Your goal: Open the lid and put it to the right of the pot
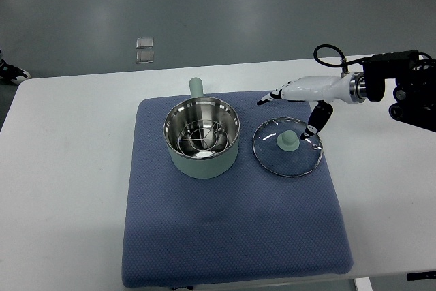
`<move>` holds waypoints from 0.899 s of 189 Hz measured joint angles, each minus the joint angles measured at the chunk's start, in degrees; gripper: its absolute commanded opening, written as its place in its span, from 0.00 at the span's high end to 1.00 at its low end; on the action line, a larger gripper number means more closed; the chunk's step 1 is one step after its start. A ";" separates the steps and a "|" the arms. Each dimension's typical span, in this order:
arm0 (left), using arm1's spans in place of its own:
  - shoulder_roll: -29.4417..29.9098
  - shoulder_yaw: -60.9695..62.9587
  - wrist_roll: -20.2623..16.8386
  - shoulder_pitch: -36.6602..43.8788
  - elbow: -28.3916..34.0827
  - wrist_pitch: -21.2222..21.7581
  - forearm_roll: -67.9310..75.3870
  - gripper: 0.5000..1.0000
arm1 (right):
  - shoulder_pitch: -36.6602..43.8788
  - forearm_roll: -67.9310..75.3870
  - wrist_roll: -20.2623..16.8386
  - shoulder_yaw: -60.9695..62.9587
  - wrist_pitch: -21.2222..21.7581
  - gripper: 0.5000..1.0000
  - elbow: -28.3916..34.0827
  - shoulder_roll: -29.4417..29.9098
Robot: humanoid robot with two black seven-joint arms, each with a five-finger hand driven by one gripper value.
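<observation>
Where mat [231,230] lies bare, lid [287,146] beside pot [201,138]

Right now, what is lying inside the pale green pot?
Inside the pale green steel-lined pot a round wire rack rests near the bottom. Whatever lies beneath the rack cannot be made out because of reflections.

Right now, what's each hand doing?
Left hand: not in view.
Right hand: open, holding nothing, above the lid lying right of the pot.
</observation>
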 measured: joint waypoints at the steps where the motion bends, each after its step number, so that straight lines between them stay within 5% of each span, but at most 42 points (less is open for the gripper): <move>1: 0.00 0.00 0.00 0.00 0.00 0.00 0.00 0.00 | -0.04 0.32 -0.01 0.23 0.02 0.16 -0.04 0.03; 42: 0.00 0.00 0.00 0.00 0.00 -0.02 0.00 0.00 | -3.52 24.55 -2.60 9.52 2.14 0.16 -5.49 3.46; 109: 0.00 0.00 0.01 -0.01 0.00 -0.04 0.00 0.00 | -10.97 75.15 -18.13 24.59 9.29 0.15 -19.90 14.01; 135: 0.00 0.00 0.02 -0.02 0.00 -0.04 0.00 0.00 | -13.22 85.15 -22.52 25.74 10.77 0.14 -24.47 17.41; 170: 0.00 0.00 0.02 -0.01 0.00 -0.01 0.00 0.00 | -14.61 87.45 -22.62 26.10 10.79 0.14 -26.08 18.32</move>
